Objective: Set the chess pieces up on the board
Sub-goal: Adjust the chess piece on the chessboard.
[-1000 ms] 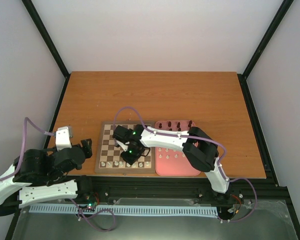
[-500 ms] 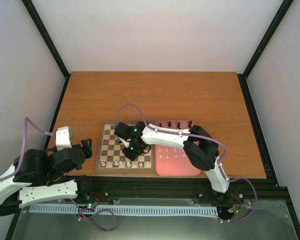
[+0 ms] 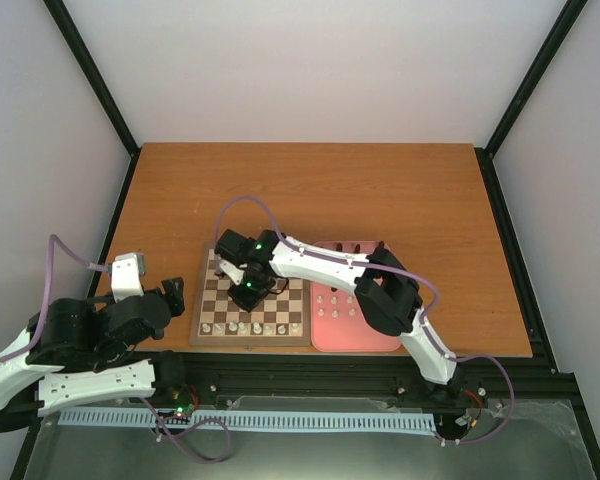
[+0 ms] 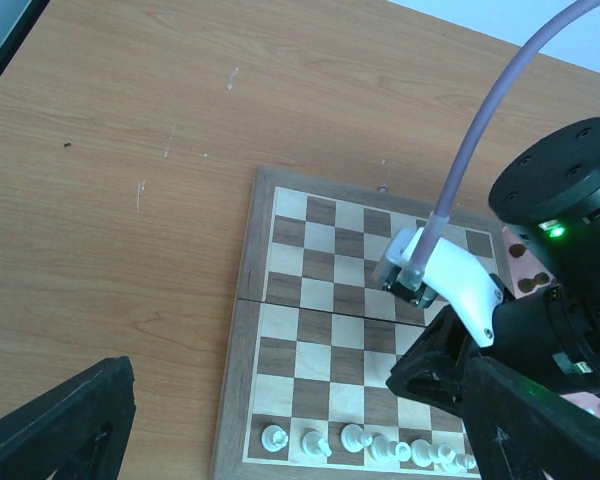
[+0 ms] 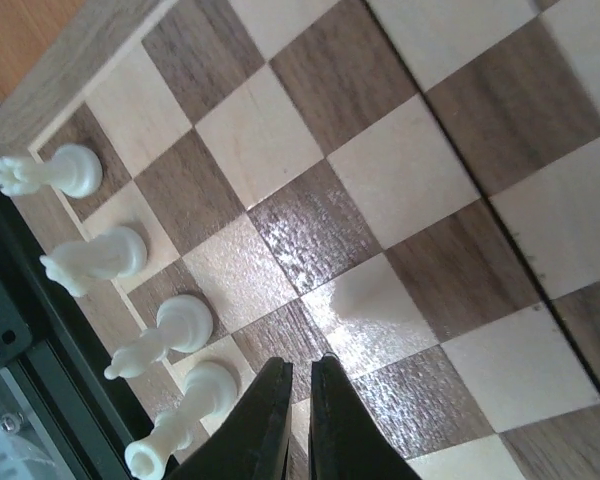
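The board (image 3: 212,292) lies at the near middle of the table. Several cream-white chess pieces (image 3: 246,327) stand along its near row, seen too in the left wrist view as white pieces (image 4: 365,442). My right gripper (image 3: 247,294) hovers over the board's left middle squares. Its fingers (image 5: 278,420) are shut with nothing between them, above bare squares beside a row of white pieces (image 5: 98,254). My left gripper (image 3: 172,296) rests left of the board, open and holding nothing; its view shows the board (image 4: 252,330) and the right arm's black gripper (image 4: 432,362).
A pink tray (image 3: 372,338) lies right of the board, with dark pieces (image 3: 346,247) along its far row and white pieces (image 3: 336,300) in the middle. The right arm spans across the tray. Bare wooden table (image 3: 310,190) stretches beyond.
My right gripper has drawn away from the board's near row, moving left and farther back over the board, still shut. The left arm has stayed put.
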